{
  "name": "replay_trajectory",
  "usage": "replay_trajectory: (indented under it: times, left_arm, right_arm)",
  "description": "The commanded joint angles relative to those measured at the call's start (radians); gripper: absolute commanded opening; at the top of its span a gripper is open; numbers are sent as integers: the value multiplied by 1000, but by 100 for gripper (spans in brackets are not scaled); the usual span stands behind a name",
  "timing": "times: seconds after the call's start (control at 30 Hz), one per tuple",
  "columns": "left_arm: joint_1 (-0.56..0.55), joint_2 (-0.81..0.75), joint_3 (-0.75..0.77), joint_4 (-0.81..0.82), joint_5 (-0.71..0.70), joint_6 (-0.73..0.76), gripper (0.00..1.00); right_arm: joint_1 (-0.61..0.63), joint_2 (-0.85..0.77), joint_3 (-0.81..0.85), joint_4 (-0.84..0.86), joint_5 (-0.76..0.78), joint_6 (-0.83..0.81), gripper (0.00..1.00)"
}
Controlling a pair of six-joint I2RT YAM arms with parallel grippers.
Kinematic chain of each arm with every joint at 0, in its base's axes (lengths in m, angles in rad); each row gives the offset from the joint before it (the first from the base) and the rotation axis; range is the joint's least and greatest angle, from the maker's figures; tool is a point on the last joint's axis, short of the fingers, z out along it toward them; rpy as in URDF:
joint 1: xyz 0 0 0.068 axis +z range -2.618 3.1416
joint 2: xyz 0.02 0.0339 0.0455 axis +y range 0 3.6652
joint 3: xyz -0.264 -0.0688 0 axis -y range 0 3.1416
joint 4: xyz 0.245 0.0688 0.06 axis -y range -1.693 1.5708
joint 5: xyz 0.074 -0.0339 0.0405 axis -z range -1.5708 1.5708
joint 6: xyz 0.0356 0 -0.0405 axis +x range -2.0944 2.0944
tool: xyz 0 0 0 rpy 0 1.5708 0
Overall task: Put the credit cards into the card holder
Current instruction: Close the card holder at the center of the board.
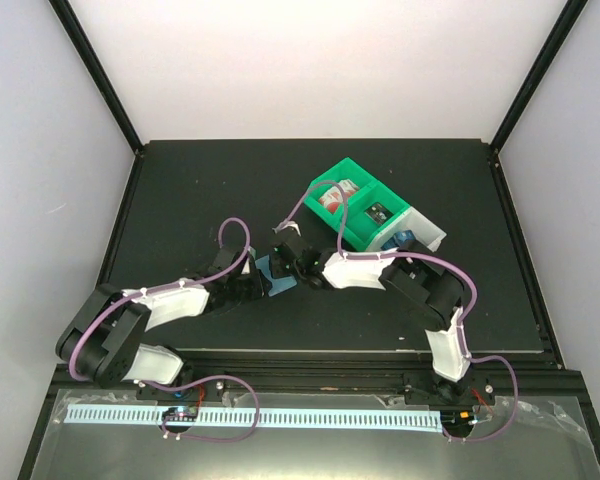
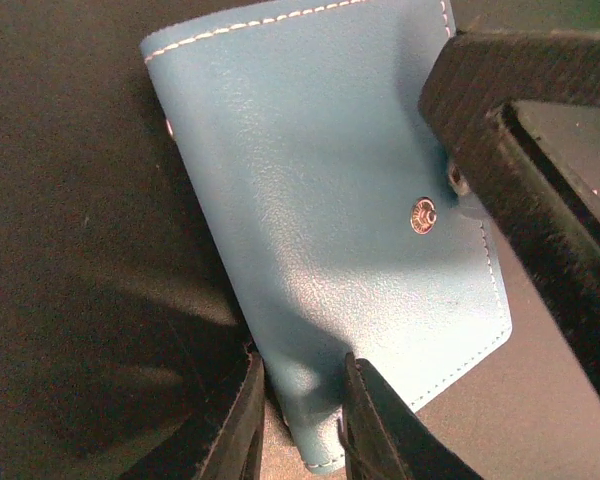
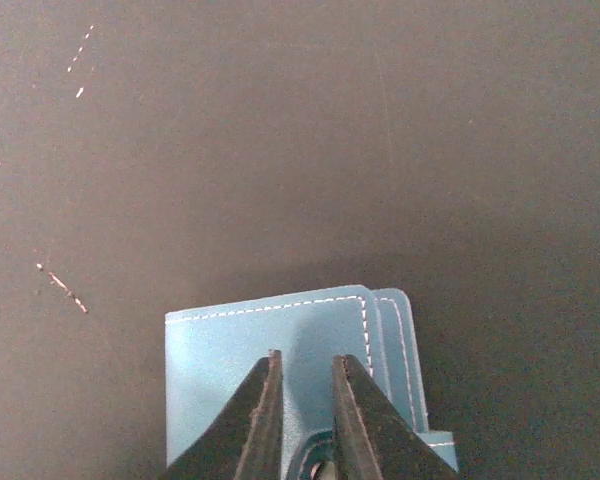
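On the bench (image 1: 180,200) left of the green bin (image 1: 345,210), we found the card holder (image 2: 320,200) folded shut, cards apparently yet to load, its edge pinched in the left end effector (image 2: 300,368), the right end effector (image 3: 305,360) barely parted, grip unclear.

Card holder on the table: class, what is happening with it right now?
The left gripper pinches one edge of the closed card holder, which lies on the table. The right gripper has its fingers narrowly apart at the snap tab. The holder is not yet open, and no card is being held.
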Motion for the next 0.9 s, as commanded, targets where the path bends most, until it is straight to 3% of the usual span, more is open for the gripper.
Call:
replay_trajectory:
  times: [0.0, 0.3, 0.87]
  left_arm:
    - [-7, -37, -15, -38, -2, -6, 24]
    - [14, -150, -4, -97, -50, -3, 29]
    - [83, -183, -34, -102, -69, -11, 35]
  right_arm:
    - [4, -19, -5, 14, -21, 10, 21]
    - [3, -108, 7, -78, -41, -34, 31]
    - [34, -61, 112, -339, 10, -206, 32]
